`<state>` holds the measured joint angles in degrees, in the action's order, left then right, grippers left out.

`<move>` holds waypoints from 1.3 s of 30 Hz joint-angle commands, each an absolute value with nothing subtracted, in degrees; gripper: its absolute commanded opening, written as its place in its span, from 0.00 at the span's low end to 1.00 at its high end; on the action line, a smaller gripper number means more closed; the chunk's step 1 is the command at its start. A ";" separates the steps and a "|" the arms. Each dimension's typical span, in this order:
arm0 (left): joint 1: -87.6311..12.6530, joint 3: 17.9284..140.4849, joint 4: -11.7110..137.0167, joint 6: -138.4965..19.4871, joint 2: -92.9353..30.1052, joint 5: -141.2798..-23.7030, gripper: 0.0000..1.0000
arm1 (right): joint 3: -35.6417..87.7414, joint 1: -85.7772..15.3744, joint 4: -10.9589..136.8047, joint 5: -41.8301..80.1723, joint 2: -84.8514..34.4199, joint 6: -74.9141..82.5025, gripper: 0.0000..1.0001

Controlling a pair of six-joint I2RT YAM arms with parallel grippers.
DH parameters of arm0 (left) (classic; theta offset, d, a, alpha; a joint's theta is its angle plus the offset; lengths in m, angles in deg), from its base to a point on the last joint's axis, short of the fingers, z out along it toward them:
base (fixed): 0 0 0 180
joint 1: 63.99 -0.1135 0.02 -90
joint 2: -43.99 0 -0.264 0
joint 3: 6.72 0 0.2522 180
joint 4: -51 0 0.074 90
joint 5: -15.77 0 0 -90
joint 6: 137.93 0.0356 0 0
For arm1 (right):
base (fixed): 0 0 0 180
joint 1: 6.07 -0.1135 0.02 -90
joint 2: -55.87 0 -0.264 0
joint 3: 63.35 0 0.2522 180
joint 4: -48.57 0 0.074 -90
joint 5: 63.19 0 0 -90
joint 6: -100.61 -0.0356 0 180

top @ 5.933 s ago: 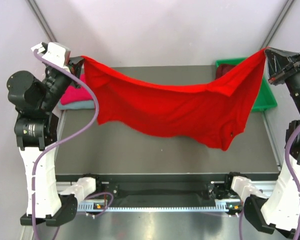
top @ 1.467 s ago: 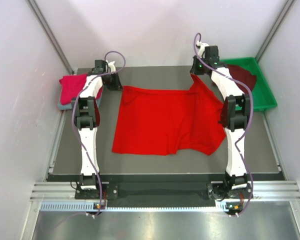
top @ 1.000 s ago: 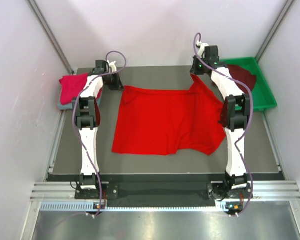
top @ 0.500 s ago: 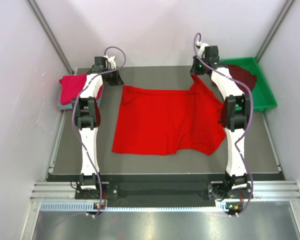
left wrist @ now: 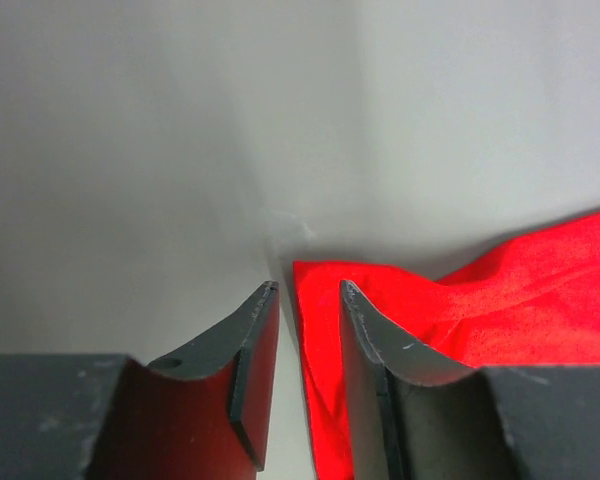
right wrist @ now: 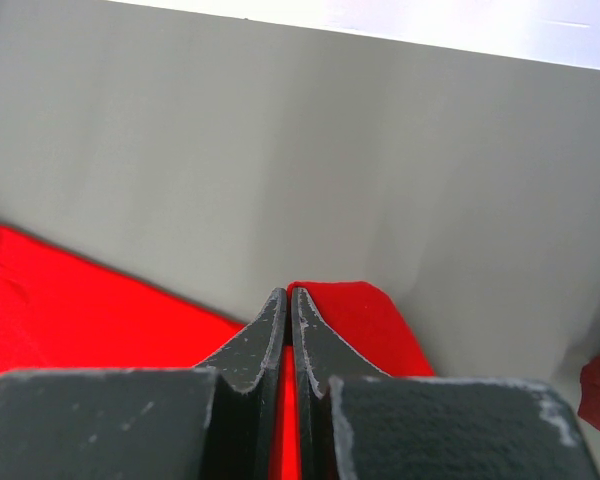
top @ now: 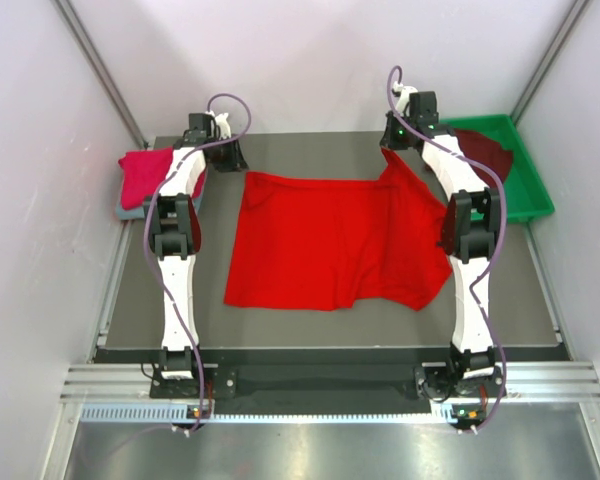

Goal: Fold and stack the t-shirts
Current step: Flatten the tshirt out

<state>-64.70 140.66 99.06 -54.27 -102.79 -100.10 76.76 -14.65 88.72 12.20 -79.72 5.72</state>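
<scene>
Bright red t-shirt (top: pixel 330 240) is lying spread across the middle of the counter (top: pixel 310 320); its far right corner is rising in a small peak to the right end effector (right wrist: pixel 288 292), whose fingers are pressing together on that cloth. The left end effector (left wrist: pixel 305 288) is hovering at the far left corner with its fingers apart, gripping nothing; the cloth is lying flat on the counter below the gap. The step in hand is probably laying the shirt out flat for folding. The right side is looking bunched and its near hem uneven, so the right arm should be drawing its corner gently outward and down to the counter before parting, then lifting straight up so the cloth is not dragging along. The crimson-pink shirt (top: pixel 145 175) is sitting folded at the far left; the dark maroon shirt (top: pixel 485 150) is waiting in the green tray (top: pixel 530 205).
</scene>
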 commanded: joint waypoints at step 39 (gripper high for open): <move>-64.25 137.47 100.44 -54.08 -102.52 -103.50 0.14 | 77.86 -15.65 86.85 12.66 -77.03 6.13 0.00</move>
